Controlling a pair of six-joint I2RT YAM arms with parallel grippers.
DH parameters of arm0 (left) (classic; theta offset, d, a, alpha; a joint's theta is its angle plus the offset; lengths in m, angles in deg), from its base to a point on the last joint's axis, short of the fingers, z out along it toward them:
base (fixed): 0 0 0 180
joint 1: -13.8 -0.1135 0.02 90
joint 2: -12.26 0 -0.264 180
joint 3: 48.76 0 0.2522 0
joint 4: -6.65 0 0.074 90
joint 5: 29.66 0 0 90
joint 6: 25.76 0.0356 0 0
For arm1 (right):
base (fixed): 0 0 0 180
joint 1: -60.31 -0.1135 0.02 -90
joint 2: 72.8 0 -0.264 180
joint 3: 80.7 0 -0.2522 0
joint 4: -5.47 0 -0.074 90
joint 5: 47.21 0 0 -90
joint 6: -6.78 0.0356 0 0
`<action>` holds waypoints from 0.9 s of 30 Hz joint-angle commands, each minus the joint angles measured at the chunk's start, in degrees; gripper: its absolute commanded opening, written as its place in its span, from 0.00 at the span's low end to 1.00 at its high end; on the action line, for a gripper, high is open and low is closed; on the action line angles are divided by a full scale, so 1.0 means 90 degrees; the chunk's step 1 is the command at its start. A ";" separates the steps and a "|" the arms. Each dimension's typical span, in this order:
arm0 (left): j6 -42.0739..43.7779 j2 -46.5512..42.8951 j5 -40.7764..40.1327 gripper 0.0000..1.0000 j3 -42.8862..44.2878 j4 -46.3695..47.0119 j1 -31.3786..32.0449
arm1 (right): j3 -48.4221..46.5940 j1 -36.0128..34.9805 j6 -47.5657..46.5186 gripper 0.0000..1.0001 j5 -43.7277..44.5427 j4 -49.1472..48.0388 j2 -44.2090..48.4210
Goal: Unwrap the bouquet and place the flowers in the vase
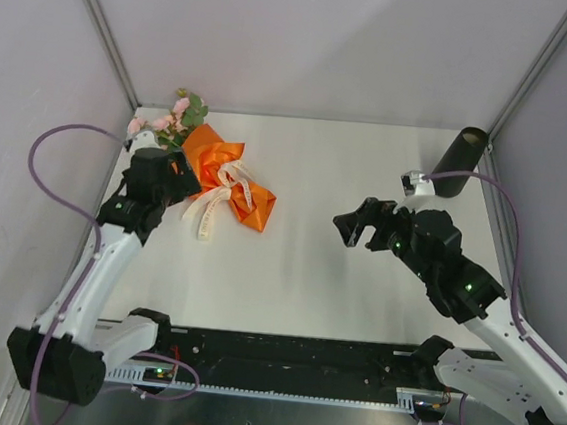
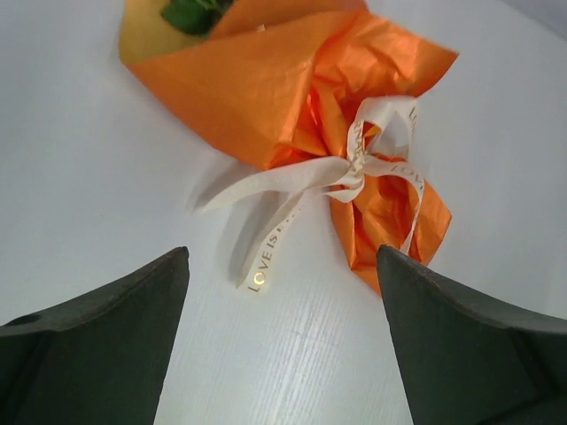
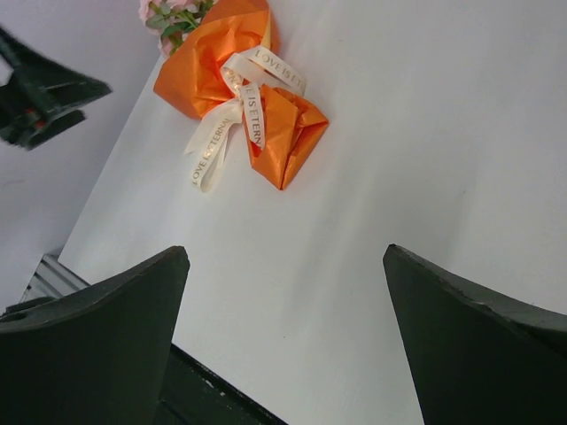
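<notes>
My left fingers (image 2: 97,345) stand wide apart with nothing between them, well above the tabletop (image 2: 80,159). The bouquet (image 2: 266,88) lies at the back left at ten o'clock, its cream ribbon (image 2: 354,168) tied. My right fingers (image 3: 478,345) are spread and empty too. I'd pinch one loose ribbon tail, not the paper (image 2: 385,212), and pull slowly so the bow slips. The vase (image 1: 459,159) stands at two o'clock, well apart.

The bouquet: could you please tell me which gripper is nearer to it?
Left. The left gripper sits right beside the bouquet, on its left; the right gripper is well off to its right, across the table.
</notes>
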 commanded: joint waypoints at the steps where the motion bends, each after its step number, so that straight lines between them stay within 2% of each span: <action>1: -0.0592 0.0643 0.0771 0.90 0.0237 0.0298 -0.0079 | 0.0149 -0.0063 -0.0303 0.99 -0.0260 -0.0393 0.0375; 6: -0.0835 0.1153 0.1097 0.86 -0.0201 0.0818 -0.0079 | 0.0270 -0.0058 -0.0301 0.99 -0.0274 -0.0351 0.0512; 20: -0.0803 0.2134 0.0964 0.81 -0.1075 0.1397 -0.0074 | 0.0446 -0.0002 0.0019 0.96 -0.0365 -0.0707 0.0267; 27: -0.1055 0.2682 0.1010 0.72 -0.1200 0.1662 0.0025 | 0.0450 -0.0001 0.0154 0.94 -0.0624 -0.1033 0.0070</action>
